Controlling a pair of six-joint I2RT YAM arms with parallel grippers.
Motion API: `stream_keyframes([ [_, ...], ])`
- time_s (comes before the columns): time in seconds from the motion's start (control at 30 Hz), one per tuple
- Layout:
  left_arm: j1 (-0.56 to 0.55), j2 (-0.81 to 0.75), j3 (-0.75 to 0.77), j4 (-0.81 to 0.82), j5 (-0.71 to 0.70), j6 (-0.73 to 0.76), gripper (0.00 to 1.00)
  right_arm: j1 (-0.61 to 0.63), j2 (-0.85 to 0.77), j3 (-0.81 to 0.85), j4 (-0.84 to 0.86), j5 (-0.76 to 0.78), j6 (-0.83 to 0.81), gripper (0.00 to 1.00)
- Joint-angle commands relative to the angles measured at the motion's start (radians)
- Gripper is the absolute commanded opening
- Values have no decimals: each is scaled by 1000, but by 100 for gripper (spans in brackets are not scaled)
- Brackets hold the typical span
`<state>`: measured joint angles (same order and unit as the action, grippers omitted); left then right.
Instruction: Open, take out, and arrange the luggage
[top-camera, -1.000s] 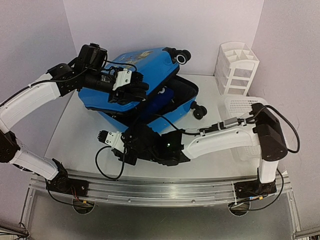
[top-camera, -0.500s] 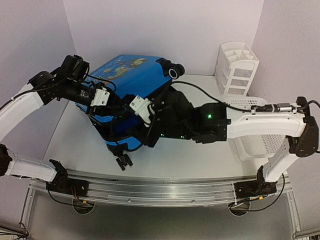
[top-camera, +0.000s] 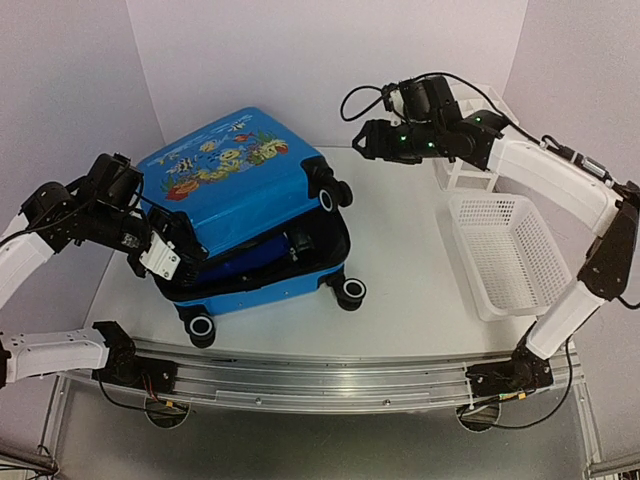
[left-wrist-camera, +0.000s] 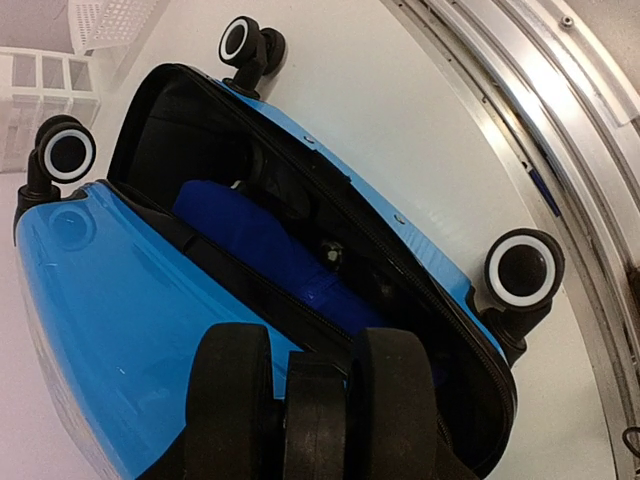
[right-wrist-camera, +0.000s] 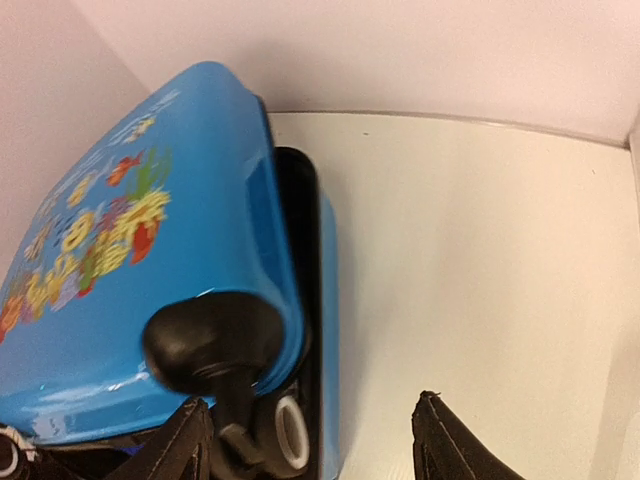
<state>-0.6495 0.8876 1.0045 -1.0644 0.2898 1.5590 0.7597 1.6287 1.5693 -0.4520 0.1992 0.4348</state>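
White surface, lilac walls behind & to both sides. Luggage (top-camera: 235, 185) on left-centre of surface, base shell down, fish-print lid on top, wheels toward centre & near edge. Zip undone; lid ajar only, wedge gap along near side, black lining showing. Not laid fully open yet.

L pincer (left-wrist-camera: 312, 400) closed on lid rim at near-left side, pads (left-wrist-camera: 230, 395) either side of black zip band, seemingly propping lid up. R pincer (right-wrist-camera: 312, 445) raised at back right, in front of white organizer (top-camera: 465, 178), well apart from luggage; fingers spread wide, nothing btwn them.

Dark blue item (left-wrist-camera: 265, 245) inside base shell, not out yet; other contents too dark to make out. White basket (top-camera: 485, 197) at right, apart from luggage.

Progress, by the look of it: opening approx half done. Left to do: swing lid right over, lift contents out, arrange. Take-out & arranging not begun.
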Motion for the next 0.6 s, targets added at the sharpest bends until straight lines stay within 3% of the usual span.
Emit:
stream_keyframes([
  [0.0,50,-47,-34,-115,-242,-106,0,-122,140,47,-59,-186,153,59],
  [0.2,108,-92,-66,-51,-387,-72,7,-163,345,152,-60,-317,114,58],
  [0.4,413,-16,9,66,-261,30,10,-163,502,252,-48,-460,140,59],
  [0.57,629,63,49,98,-104,127,14,-147,575,256,92,-563,221,62],
])
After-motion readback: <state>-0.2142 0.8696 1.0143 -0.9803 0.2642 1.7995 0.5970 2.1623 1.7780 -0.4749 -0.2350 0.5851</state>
